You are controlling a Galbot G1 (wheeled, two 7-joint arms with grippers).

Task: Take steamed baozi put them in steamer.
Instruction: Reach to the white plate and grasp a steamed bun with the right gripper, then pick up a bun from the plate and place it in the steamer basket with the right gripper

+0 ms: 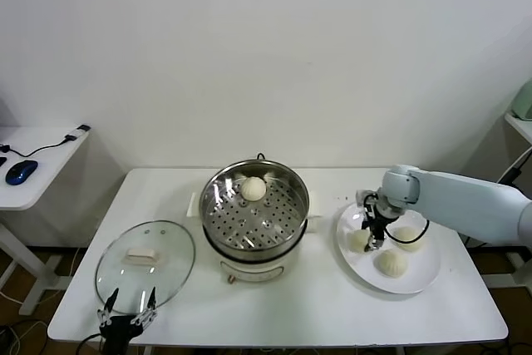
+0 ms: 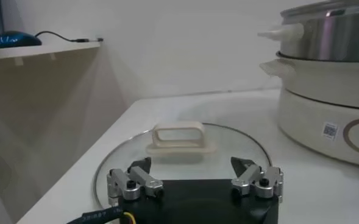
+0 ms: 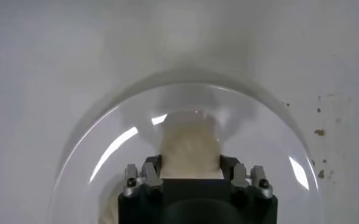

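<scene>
- At the near left edge of the surface [image 1: 332,313] our left gripper [image 1: 127,305] hovers with jaws wide, empty, just before the glass lid [image 1: 145,265].
- In the middle we see the steamer [image 1: 254,220], one baozi [image 1: 253,189] on its perforated tray.
- On the right, our right gripper [image 1: 371,241] stands over the white plate [image 1: 424,276], jaws closed on a steamed baozi [image 1: 360,240]; two more buns [image 1: 391,263] lie beside it.

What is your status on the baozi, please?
Right gripper shut on a baozi on the plate. Left gripper open, parked by the glass lid. One bun in the steamer. Path clear.
</scene>
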